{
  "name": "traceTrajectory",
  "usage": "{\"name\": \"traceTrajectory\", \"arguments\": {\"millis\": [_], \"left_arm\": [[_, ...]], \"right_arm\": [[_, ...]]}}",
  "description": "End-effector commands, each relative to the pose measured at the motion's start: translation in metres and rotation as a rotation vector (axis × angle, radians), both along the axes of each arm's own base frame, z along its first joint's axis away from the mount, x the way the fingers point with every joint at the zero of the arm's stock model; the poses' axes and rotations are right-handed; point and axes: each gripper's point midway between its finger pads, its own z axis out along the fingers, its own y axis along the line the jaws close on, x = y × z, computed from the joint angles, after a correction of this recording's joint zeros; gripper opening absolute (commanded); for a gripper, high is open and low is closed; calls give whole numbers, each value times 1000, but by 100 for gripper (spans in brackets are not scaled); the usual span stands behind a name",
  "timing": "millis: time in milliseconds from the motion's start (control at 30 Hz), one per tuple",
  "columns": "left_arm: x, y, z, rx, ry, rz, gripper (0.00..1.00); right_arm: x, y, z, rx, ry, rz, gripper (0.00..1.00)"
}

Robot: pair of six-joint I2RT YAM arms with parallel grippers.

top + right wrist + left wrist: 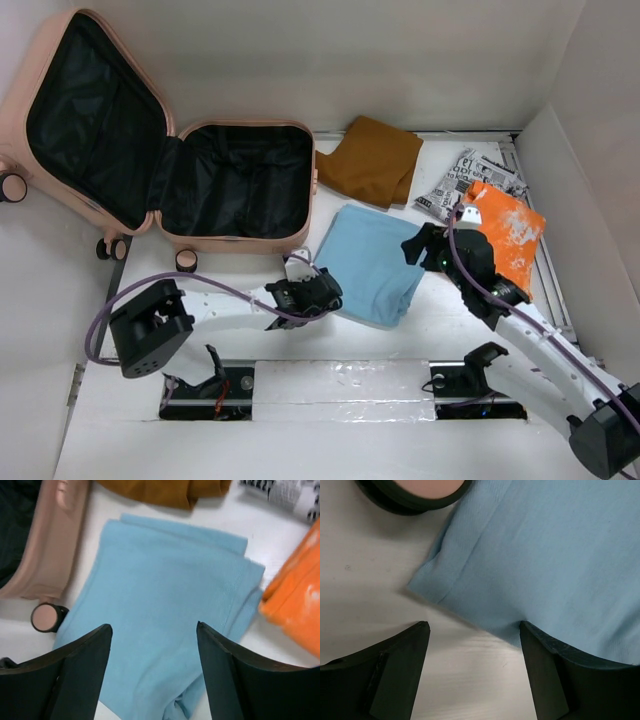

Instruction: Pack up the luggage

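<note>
The pale pink luggage (300, 190) lies open at the back left, its black lining showing. A folded light blue cloth (375, 262) lies in front of it; it also shows in the left wrist view (545, 555) and the right wrist view (165, 605). My left gripper (325, 290) is open at the cloth's near left corner, its right finger (550, 680) touching the cloth's edge. My right gripper (418, 245) is open, hovering over the cloth's right side. A suitcase wheel (46, 617) sits left of the cloth.
A folded brown cloth (372, 160) lies behind the blue one. An orange cloth (505, 230) and a black-and-white printed packet (470, 180) lie at the right. White walls enclose the table on the back and right.
</note>
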Motion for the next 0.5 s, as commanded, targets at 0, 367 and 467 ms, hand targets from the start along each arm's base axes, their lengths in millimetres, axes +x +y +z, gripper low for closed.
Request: {"name": "traceTrajectory", "arguments": {"millis": [0, 367, 467], "left_arm": [[10, -6, 4, -6, -22, 59, 70], [31, -20, 7, -81, -71, 58, 61], [42, -31, 13, -66, -99, 48, 55]], "right_arm": [[-6, -2, -29, 67, 105, -63, 76], [-8, -4, -101, 114, 291, -179, 66], [-5, -1, -115, 121, 323, -177, 56]]}}
